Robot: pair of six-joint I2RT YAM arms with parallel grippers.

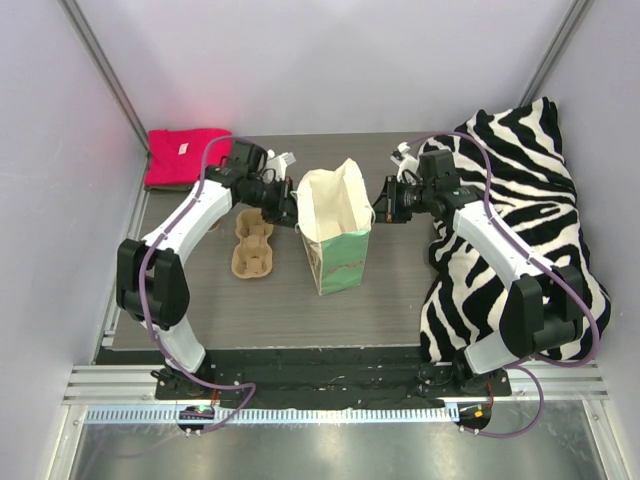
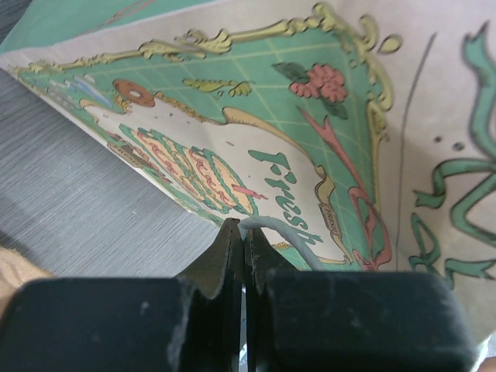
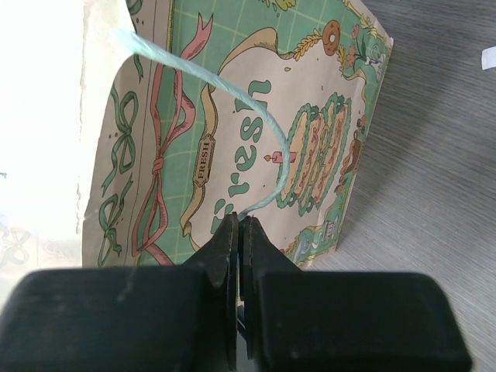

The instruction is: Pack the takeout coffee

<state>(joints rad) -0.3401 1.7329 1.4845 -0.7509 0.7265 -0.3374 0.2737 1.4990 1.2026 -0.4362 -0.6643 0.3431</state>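
Observation:
A white-and-green paper bag (image 1: 335,230) stands open in the middle of the table. My left gripper (image 1: 292,212) is at its left side, shut on the bag's pale string handle (image 2: 287,230), with the printed bag wall (image 2: 256,132) right in front of it. My right gripper (image 1: 382,205) is at the bag's right side, shut on the other string handle (image 3: 225,85), which loops up the bag's printed face (image 3: 256,155). A bit of the tan paper cup shows from under my left arm; its black lid shows in no view.
A beige moulded-pulp cup carrier tray (image 1: 252,243) lies left of the bag, under my left arm. A red cloth (image 1: 185,157) lies at the back left. A zebra-striped cloth (image 1: 520,200) covers the right side of the table.

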